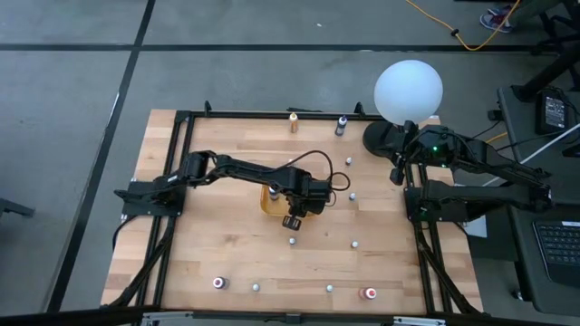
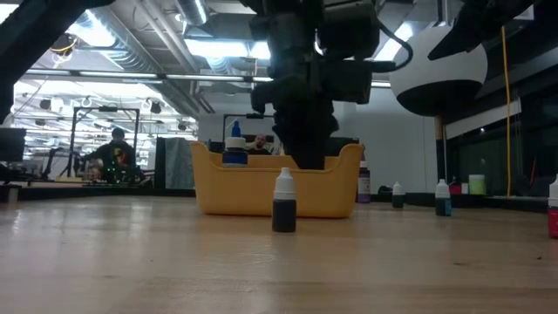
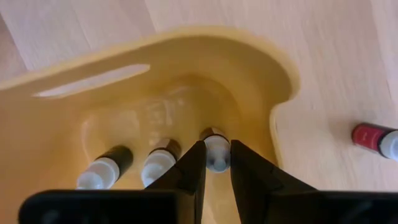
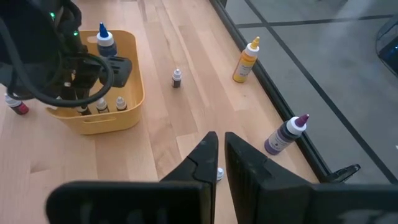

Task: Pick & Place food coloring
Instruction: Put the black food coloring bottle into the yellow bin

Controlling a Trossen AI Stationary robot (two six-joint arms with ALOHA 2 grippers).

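Your left gripper [image 3: 216, 163] is clamped on a small bottle [image 3: 216, 151], holding it inside the yellow tray [image 3: 205, 74] near the table's [image 1: 236, 263] centre, beside two more bottles [image 3: 134, 167] standing there. Loose bottles [image 1: 292, 241] dot the table from 3 to 8 o'clock of the tray. Your right gripper [image 4: 219, 157] waits closed at the table's 2 o'clock corner, near the white globe [image 1: 409, 91].
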